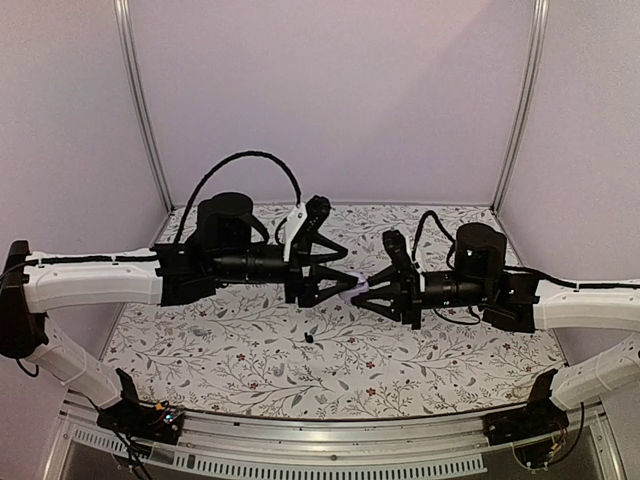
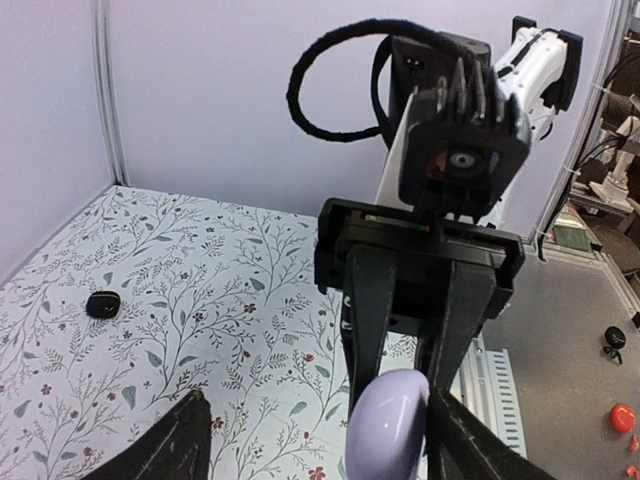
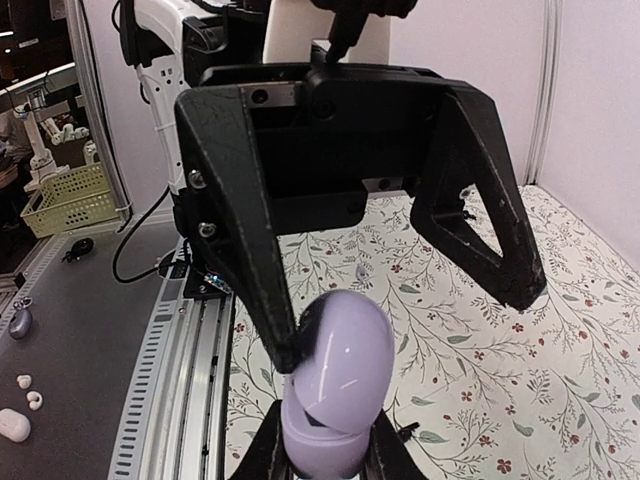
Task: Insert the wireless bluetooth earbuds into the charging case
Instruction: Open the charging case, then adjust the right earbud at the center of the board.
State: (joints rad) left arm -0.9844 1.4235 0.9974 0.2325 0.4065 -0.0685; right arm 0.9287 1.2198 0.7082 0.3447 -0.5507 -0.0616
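Right gripper (image 3: 325, 455) pinching charging case (image 3: 338, 385); left gripper (image 3: 407, 332) spread, 1 fingertip (image 3: 283, 340) against case.

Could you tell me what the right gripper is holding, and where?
The right gripper pinches the lavender case by its base, one finger on each side.

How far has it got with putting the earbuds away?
Done: the right gripper holds the lavender charging case clear of the cloth. In hand: the open left gripper touches its lid, which looks ajar. Left: one earbud lies on the cloth; the other I cannot see.
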